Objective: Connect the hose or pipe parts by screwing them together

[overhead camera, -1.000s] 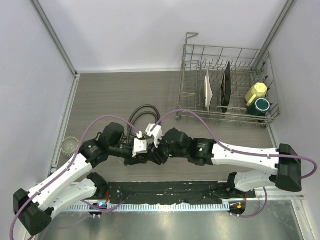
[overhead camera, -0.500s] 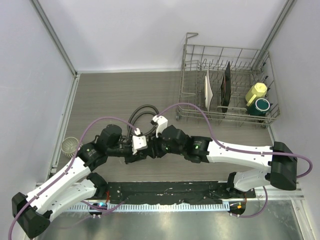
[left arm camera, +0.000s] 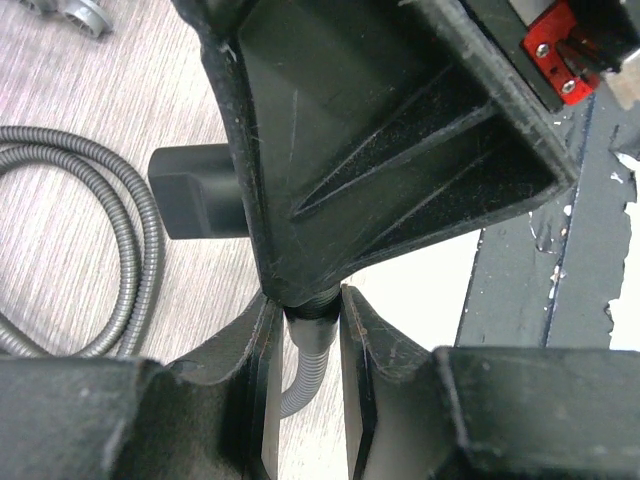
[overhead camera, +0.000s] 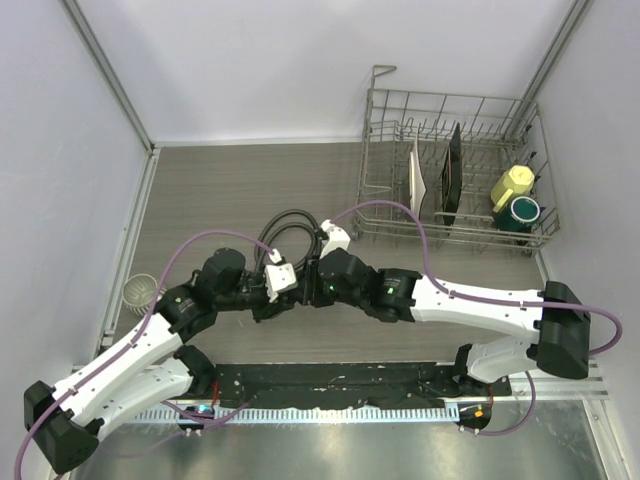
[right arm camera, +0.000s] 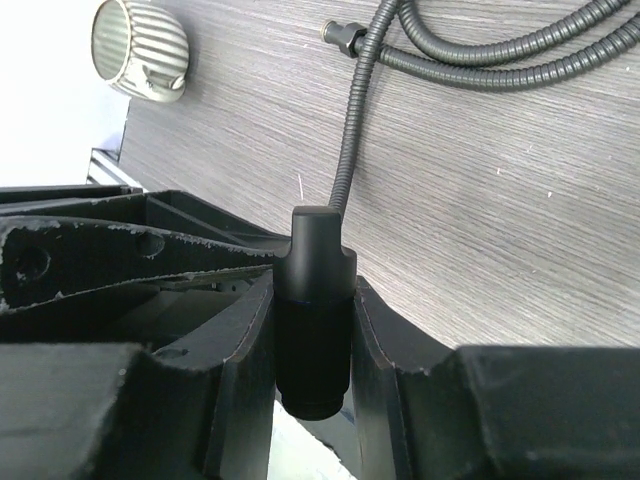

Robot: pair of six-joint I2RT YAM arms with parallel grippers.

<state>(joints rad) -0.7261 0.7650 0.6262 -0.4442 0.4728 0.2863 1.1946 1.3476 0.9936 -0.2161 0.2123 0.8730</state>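
Observation:
My left gripper [left arm camera: 305, 300] is shut on the threaded end connector [left arm camera: 308, 312] of the ribbed hose [left arm camera: 298, 388]. The hose bends down between the fingers. My right gripper [right arm camera: 313, 290] is shut on the black nozzle fitting [right arm camera: 315, 320], whose rounded top sticks up past the fingers. In the left wrist view the right gripper's fingers press right above the connector, and a block of the fitting [left arm camera: 195, 190] juts out to the left. From above, the two grippers, left [overhead camera: 278, 285] and right [overhead camera: 318, 268], meet tip to tip. The rest of the hose [overhead camera: 290, 225] lies coiled just beyond them, its free end [right arm camera: 343, 38] on the table.
A wire dish rack [overhead camera: 395, 225] stands at the back right with plates, a yellow cup [overhead camera: 512, 183] and a green cup [overhead camera: 522, 212]. A small ribbed cup [overhead camera: 140, 291] lies at the left edge. A black mat [overhead camera: 330, 385] runs along the near edge.
Both grippers have shifted a little away from the near edge, still together. The right wrist has turned, its white part swinging up and to the right. Both grips are unchanged.

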